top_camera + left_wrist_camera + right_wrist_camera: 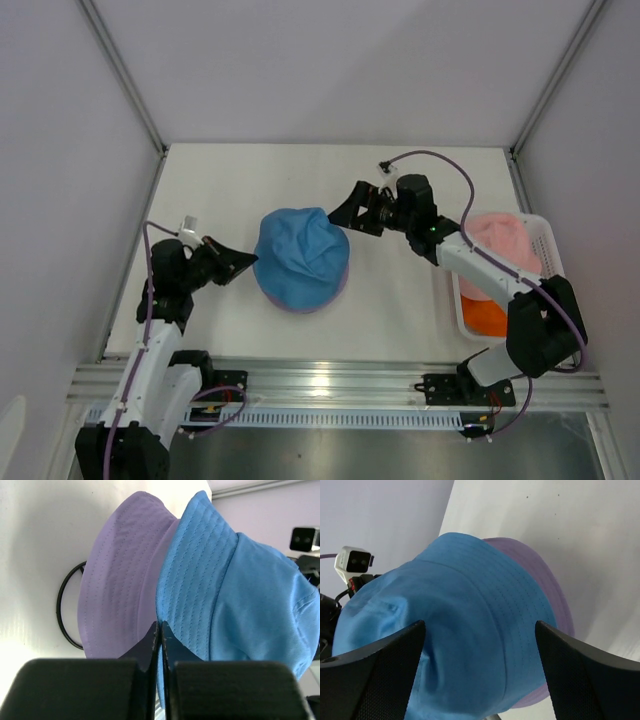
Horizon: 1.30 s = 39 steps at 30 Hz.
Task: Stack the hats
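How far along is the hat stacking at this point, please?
About half done: the blue hat sits over the lavender hat. The right end effector hangs open beside it. The pink hat and orange hat lie in the basket.

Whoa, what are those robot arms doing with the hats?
They are piling up hats. The blue hat sits on top of the purple hat in the middle of the table. The left arm's fingers are closed at the edge of the brims. The right arm's fingers are wide open beside the blue hat. The pink hat and orange hat lie in the white basket on the right.
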### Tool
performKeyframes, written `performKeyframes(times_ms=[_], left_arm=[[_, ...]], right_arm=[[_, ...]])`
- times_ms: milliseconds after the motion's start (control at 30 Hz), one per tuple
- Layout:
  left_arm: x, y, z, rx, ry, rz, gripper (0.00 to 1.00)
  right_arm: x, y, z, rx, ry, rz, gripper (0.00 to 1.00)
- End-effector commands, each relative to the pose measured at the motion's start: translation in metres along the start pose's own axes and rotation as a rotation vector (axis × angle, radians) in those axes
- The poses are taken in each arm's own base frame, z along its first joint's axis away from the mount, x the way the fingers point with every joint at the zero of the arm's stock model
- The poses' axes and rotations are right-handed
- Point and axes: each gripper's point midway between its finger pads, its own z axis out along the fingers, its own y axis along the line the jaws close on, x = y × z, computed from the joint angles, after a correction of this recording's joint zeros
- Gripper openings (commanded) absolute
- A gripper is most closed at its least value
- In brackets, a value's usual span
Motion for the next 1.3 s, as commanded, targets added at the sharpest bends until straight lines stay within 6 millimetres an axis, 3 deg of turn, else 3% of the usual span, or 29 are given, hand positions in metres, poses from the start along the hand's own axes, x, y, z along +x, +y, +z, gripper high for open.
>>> performKeyframes(times_ms=[0,167,300,433,800,833,900,933,1000,1267], left_arm=[[-0.004,-0.011,0.001,0.046,0.006,0.025,0.01],[-0.004,-0.006,0.001,0.027,0.003,0.029,0.01],[-0.003,0.010,0.004,-0.030,-0.004,0.012,0.01],[0.001,0.024,0.009,-0.057,0.007,-0.001,0.01],[0.001,0.035,0.010,-0.099,0.002,0.009,0.01],[0.001,0.036,0.010,-0.101,0.001,0.010,0.01],[0.001,0.038,0.010,-0.111,-0.002,0.010,0.01],[0.001,0.039,0.011,-0.117,-0.003,0.008,0.01],[0.001,0.043,0.011,-0.129,-0.002,0.006,0.01],[0.001,0.064,0.011,-0.219,-0.017,0.003,0.01]], right_arm=[[-0.006,-0.006,0.014,0.007,-0.053,0.092,0.92],[-0.005,-0.032,0.014,0.091,-0.097,0.127,0.91],[-0.007,-0.047,0.009,0.090,-0.128,0.188,0.89],[0.001,-0.048,0.013,0.068,-0.113,0.208,0.81],[0.019,-0.040,0.026,-0.032,-0.064,0.269,0.47],[0.020,-0.040,0.026,-0.032,-0.061,0.267,0.37],[0.021,-0.040,0.026,-0.033,-0.058,0.267,0.26],[0.022,-0.041,0.026,-0.029,-0.054,0.268,0.13],[0.025,-0.044,0.026,-0.022,-0.046,0.271,0.01],[0.046,-0.070,0.026,0.062,-0.019,0.267,0.00]])
